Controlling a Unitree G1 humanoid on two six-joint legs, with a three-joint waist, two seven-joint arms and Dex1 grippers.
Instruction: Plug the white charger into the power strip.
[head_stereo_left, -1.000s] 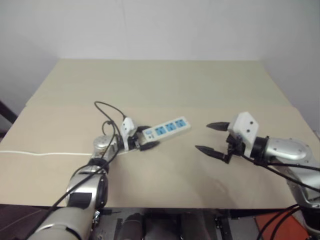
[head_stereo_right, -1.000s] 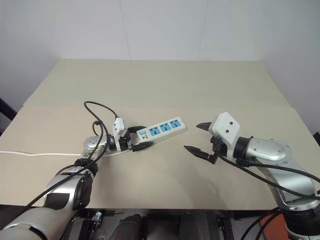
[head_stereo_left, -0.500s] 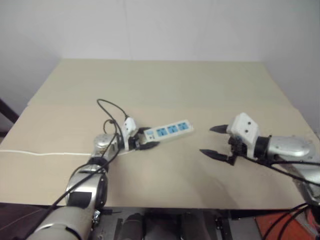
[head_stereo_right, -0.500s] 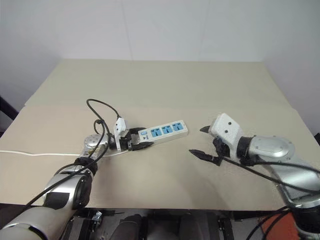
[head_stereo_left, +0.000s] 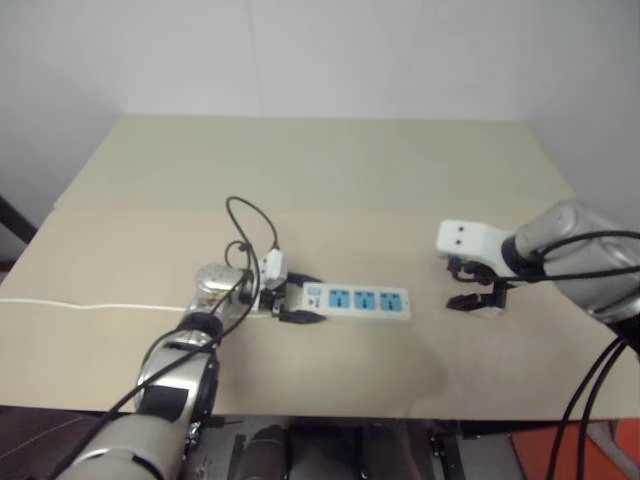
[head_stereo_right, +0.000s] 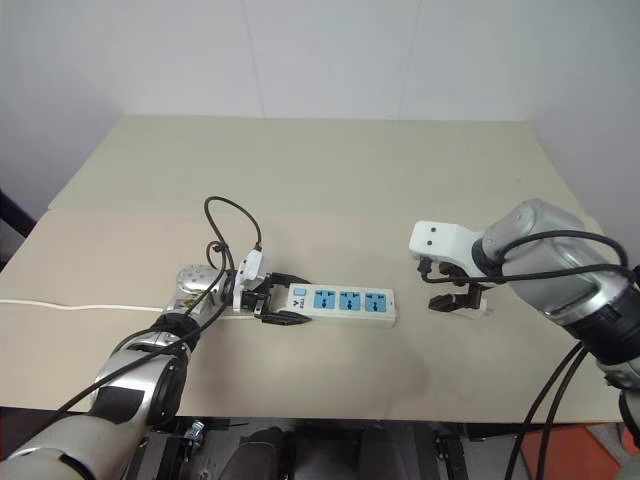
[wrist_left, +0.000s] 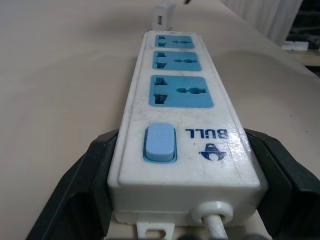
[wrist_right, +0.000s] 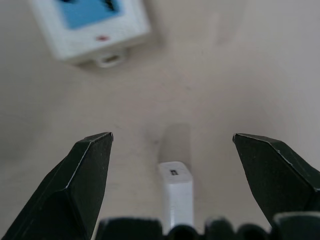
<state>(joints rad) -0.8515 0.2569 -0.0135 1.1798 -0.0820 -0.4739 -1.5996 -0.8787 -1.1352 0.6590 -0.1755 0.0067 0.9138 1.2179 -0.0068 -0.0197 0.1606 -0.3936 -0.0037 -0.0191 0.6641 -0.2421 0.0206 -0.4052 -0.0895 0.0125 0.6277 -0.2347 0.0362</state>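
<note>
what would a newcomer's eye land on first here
First the power strip, a white bar with three blue sockets lying near the middle of the tan table, its switch end clamped in the left gripper. Next the right gripper, jaws spread wide and pointing down over the small white charger on the table to the strip's right.
</note>
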